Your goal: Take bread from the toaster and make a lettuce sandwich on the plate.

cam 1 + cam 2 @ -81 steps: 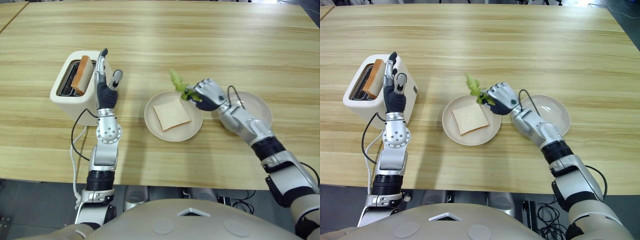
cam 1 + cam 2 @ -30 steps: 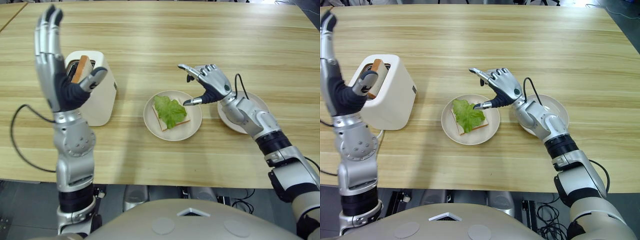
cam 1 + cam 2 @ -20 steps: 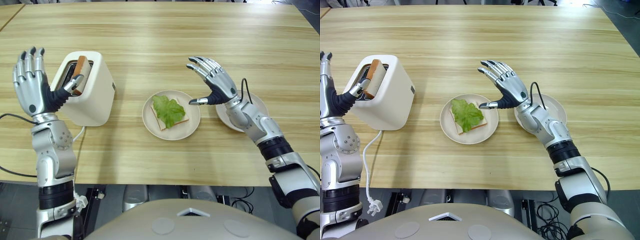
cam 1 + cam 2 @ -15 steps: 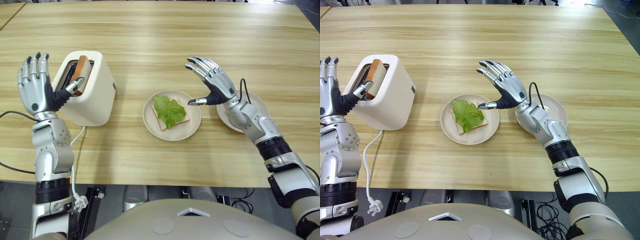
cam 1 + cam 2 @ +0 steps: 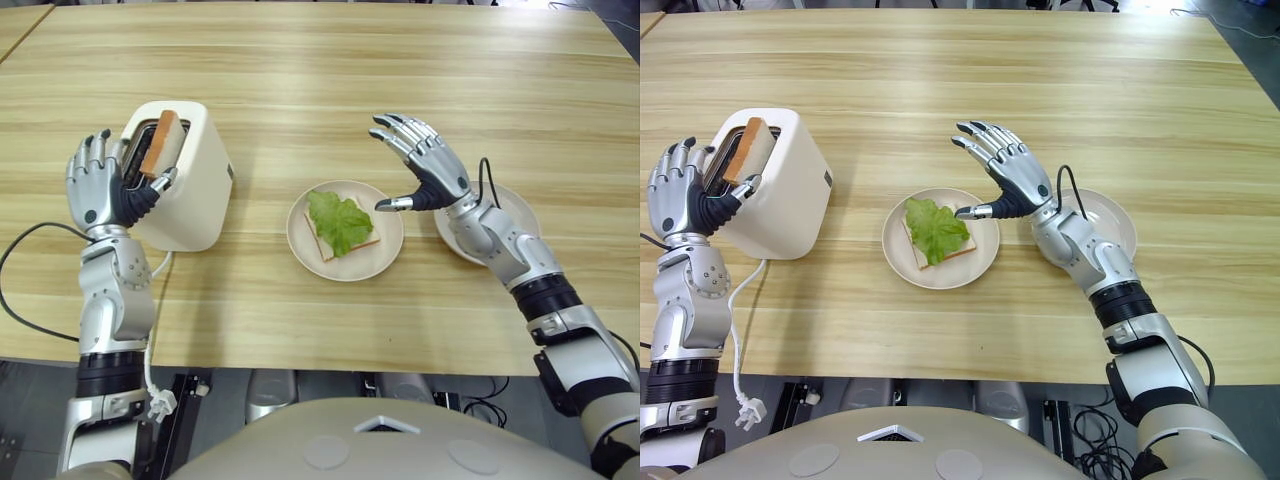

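A white toaster point(image 5: 188, 205) stands at the left with one slice of bread point(image 5: 161, 143) sticking up from its slot. My left hand point(image 5: 100, 188) is open right beside the toaster's near-left corner, its thumb by the slot. On the cream plate point(image 5: 385, 254) in the middle lies a bread slice point(image 5: 372, 238) covered by a green lettuce leaf point(image 5: 338, 221). My right hand point(image 5: 428, 172) hovers open just right of that plate, holding nothing.
A second, smaller cream plate point(image 5: 518, 210) lies under my right forearm. The toaster's white cord point(image 5: 149, 350) runs off the table's near edge. The wooden table point(image 5: 320, 70) stretches far beyond the things.
My right hand let the lettuce down onto the bread and opened. My left hand swung up high, then came down to the toaster's left side.
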{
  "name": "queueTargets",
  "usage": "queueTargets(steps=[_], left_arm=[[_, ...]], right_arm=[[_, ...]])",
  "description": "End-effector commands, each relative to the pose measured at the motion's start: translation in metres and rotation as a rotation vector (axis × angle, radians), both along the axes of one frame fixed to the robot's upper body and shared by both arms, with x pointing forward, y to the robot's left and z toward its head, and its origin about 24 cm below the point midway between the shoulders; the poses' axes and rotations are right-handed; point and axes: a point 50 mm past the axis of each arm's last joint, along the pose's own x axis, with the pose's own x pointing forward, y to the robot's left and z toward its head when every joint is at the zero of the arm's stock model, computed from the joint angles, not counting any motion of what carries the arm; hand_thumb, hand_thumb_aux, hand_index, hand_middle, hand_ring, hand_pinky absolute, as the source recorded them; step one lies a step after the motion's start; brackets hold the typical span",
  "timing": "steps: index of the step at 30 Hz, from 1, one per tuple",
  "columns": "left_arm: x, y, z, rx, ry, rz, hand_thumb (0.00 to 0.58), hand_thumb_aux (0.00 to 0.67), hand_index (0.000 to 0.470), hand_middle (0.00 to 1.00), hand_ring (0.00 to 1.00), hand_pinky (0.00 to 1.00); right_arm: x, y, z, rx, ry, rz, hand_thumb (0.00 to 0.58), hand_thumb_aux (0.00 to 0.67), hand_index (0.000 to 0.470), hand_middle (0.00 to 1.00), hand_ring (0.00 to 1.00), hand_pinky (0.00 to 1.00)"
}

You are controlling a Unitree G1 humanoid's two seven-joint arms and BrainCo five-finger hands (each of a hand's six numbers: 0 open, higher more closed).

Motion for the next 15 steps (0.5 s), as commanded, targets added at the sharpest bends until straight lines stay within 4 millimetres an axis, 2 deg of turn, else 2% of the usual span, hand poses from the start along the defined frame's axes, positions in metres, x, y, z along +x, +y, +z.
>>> queueTargets(steps=[1,10,15], left_arm=[[0.0,0.0,-0.007,-0.012,0.045,0.002,0.58,0.67,0.46,0.0,0.0,0.0],[0.003,-0.007,-0.005,-0.013,0.01,-0.037,0.58,0.67,0.46,0.0,0.0,0.0],[0.006,-0.011,0.017,-0.005,-0.11,-0.056,0.58,0.67,0.46,0.0,0.0,0.0]], right_arm=[[-0.001,-0.002,-0.001,0.006,0.01,-0.004,0.0,0.0,0.0,0.0,0.0,0.0],[-0.002,-0.002,-0.007,0.006,0.03,-0.008,0.0,0.0,0.0,0.0,0.0,0.0],[-0.002,-0.001,-0.01,0.004,0.041,-0.013,0.0,0.0,0.0,0.0,0.0,0.0]])
